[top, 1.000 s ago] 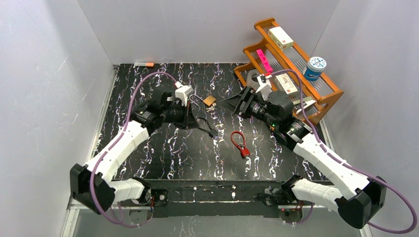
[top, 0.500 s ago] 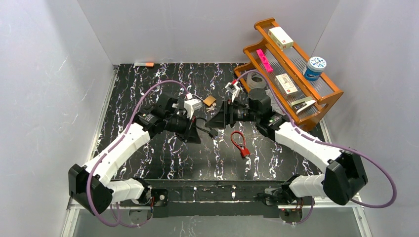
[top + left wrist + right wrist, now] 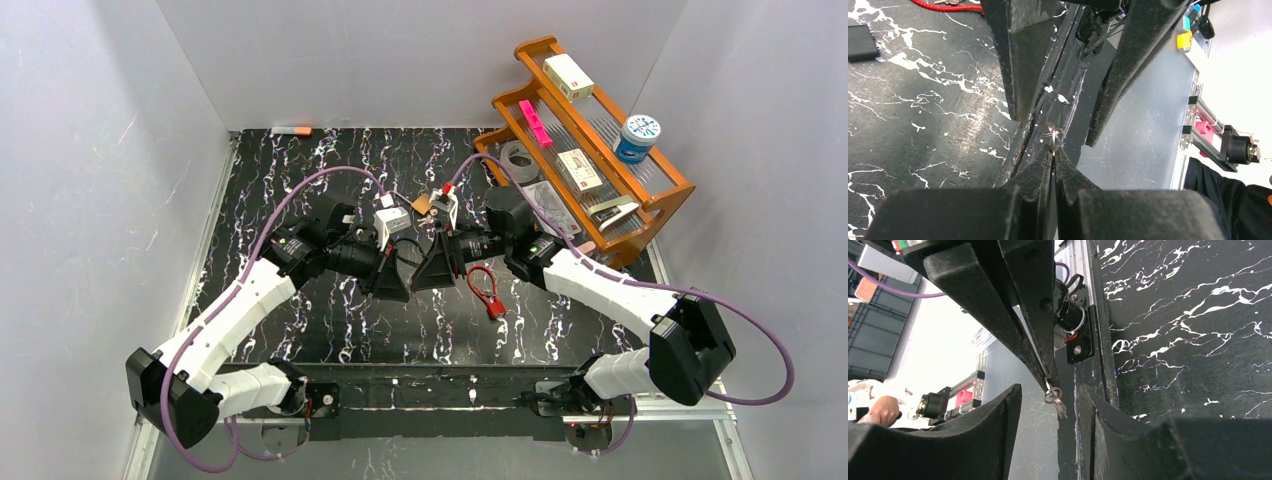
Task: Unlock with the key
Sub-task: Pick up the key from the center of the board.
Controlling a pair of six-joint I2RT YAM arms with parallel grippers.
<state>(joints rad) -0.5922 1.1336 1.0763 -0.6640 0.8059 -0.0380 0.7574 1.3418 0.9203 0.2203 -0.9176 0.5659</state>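
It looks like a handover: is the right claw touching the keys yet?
Apart. The right wrist view shows the keys hanging between the right gripper's open fingers, with gaps either side.

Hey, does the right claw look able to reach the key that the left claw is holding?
Probably yes. The key dangles from the shut tips of the left claw and hangs inside the open right claw, with nothing visible blocking the way.

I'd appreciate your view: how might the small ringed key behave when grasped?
The key hangs loose from its ring, so it will probably swing. It looks thin, bare metal: likely light and slippery.
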